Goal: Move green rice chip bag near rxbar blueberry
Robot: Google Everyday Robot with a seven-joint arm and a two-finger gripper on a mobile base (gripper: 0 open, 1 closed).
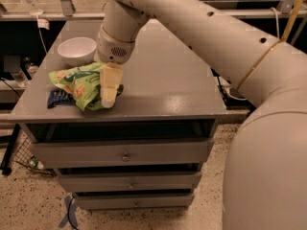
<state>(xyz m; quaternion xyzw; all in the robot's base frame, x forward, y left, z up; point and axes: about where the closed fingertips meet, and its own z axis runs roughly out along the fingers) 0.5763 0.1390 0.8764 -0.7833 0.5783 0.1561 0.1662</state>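
on desk (168, 90), front-left area: green rice chip bag (76, 83), crumpled, resting on surface. at bag's lower left edge, touching it: rxbar blueberry (58, 99), partly covered by bag. at bag's right end: claw (109, 91), pointing down, pressed against bag. claw state: cannot tell whether clamped on bag or loose. behind bag, toward desk's left rear: white bowl (76, 50), upright, just apart from bag.

No readable text anywhere.
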